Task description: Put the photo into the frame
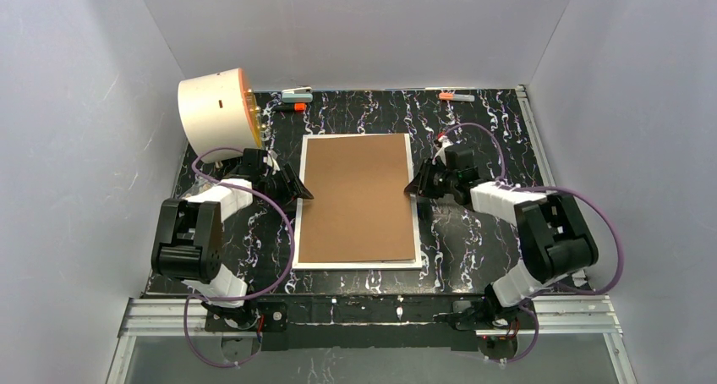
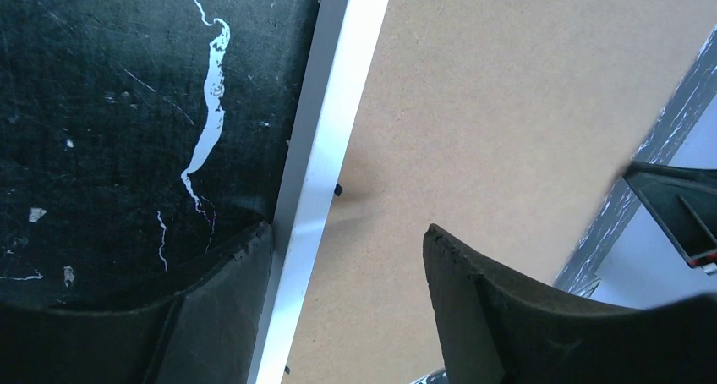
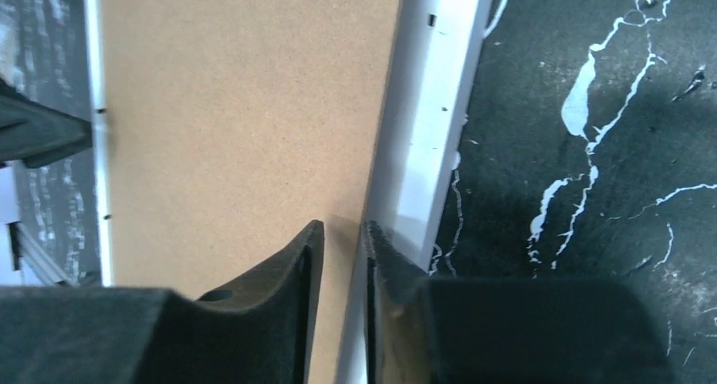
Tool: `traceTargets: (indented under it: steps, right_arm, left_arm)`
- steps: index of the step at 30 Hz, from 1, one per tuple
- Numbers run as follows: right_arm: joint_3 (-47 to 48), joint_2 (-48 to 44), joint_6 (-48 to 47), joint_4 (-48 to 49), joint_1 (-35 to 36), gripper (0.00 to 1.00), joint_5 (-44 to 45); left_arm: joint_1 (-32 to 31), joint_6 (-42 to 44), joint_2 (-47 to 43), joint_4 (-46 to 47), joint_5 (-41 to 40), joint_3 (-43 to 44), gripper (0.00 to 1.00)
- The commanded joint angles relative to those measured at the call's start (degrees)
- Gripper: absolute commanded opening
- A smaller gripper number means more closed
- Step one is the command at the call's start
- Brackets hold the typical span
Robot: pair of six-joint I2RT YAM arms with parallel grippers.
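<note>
The frame (image 1: 359,265) lay flat on the table (image 1: 482,126), the left gripper (image 1: 298,191) at its left edge, the right gripper (image 1: 414,189) at its right edge, a drum (image 1: 216,109) behind-left.

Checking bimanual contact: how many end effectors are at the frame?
2. The left end effector straddles the frame's left rim, jaws open; right end effector sits at its right rim, jaws nearly closed. None hidden.

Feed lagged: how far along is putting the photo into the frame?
Not done: the brown backing board lies askew, its right edge not yet seated in the face-down frame; no photo shows, possibly underneath. In hand: left gripper open astride the left rim, right gripper nearly closed at the board's right edge. Left: seating that edge, then likely securing the back.
</note>
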Motion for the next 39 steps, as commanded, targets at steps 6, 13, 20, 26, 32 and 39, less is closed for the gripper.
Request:
traceTargets:
  steps: [6,13,20,26,32,39]
  right_arm:
    - [6.4,1.8,-2.3,-2.9,0.8,0.53,6.3]
    - [7.3,-3.5,-0.5,-10.6,0.7,0.59,7.9]
    - [5.9,-5.4,4.1,-14.4,0.8,0.6,4.2]
    - [9.4,-0.7,7.7,-18.0,0.6,0.62,3.5]
    - [14.2,5.0,9.9,-21.1,-0.2,0.62,4.1]
    - [22.6,11.2,8.1,-21.8,-3.2,0.69,4.8]
  left_arm:
    - [-0.4,1.7,-2.2,-6.4,-2.1,-1.9,0.68]
    - [-0.4,2.7,-4.3,-8.3,-2.9,-0.3,0.72]
    - [-0.3,2.9,-5.7,-8.6,-2.0,0.7,0.77]
    - [-0.3,3.5,-6.6,-8.6,-0.2,0.8,0.79]
    - [-0.4,3.8,-6.9,-8.6,-0.5,0.7,0.79]
    - [-0.4,4.3,-7.0,-10.6,-4.1,2.2,0.8]
